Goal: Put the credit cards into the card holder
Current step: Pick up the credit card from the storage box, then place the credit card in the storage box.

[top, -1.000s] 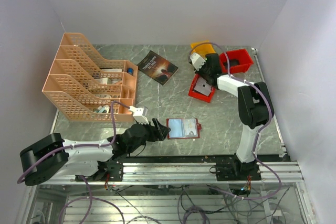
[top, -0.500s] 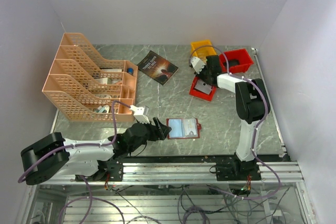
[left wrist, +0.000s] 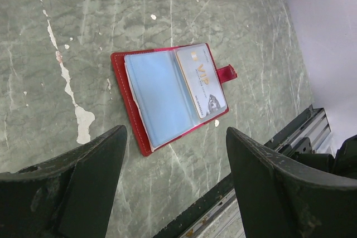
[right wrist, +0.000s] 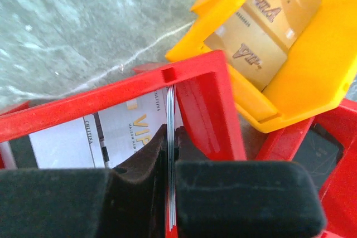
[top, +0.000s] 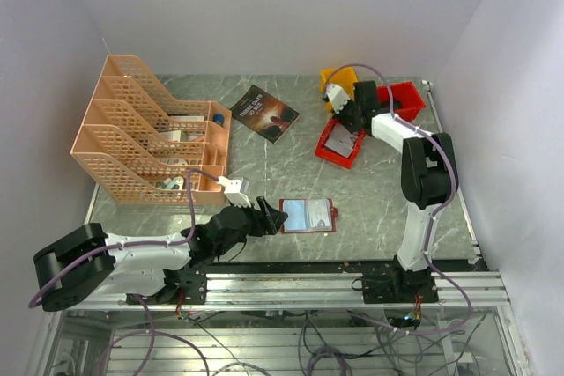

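Note:
The card holder [top: 307, 215] lies open on the table, dark red with pale clear pockets [left wrist: 159, 96]; one white VIP card [left wrist: 202, 82] sits in its right side. My left gripper [top: 267, 217] hovers just left of it, open and empty, its jaws [left wrist: 175, 140] spread wide. My right gripper [top: 346, 122] is over the low red bin [top: 339, 145] at the back right. It is shut on a thin stack of credit cards [right wrist: 170, 193] seen edge-on, held upright against the bin's wall [right wrist: 203, 110]. More white cards [right wrist: 125, 129] lie flat in that bin.
A yellow bin [right wrist: 318, 76] with gold cards [right wrist: 254, 48] touches the red bin, and a second red bin [top: 401, 99] stands right of them. An orange file rack [top: 150, 129] fills the back left, a dark book [top: 264, 113] lies beside it. A metal rail [top: 300, 281] borders the near edge.
My right gripper has closed onto the cards and turned slightly; the low red bin turned a little with it. The left arm and card holder have not moved.

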